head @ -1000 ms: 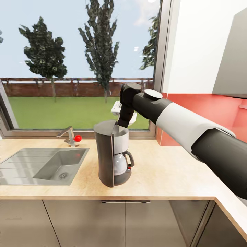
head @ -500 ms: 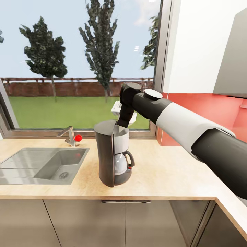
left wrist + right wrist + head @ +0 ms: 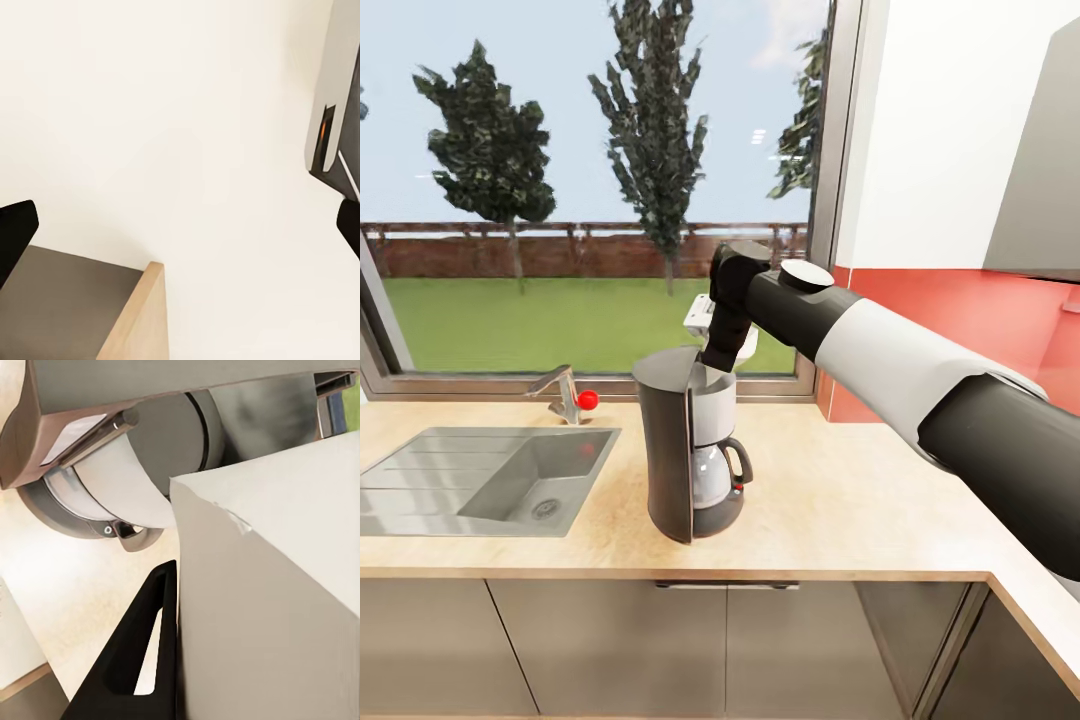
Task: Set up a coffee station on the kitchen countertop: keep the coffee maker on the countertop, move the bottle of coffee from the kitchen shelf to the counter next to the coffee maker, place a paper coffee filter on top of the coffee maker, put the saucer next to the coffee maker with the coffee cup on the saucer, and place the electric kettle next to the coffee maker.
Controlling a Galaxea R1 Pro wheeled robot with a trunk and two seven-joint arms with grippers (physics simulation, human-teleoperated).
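**Filter over the coffee maker**

My right fingers [image 3: 169,660] are closed on the paper coffee filter [image 3: 277,600], a pale folded sheet that takes up the right half of the right wrist view. At centre frame in the head view, the filter's tip [image 3: 710,378] hangs right at the open top of the coffee maker [image 3: 685,450], which stands on the bench [image 3: 840,500] beside the sink [image 3: 480,480]. I judge the paper light, thin and easily creased, so a soft pinch at its edge suits it. My left fingers [image 3: 15,240] stand wide, holding nothing.
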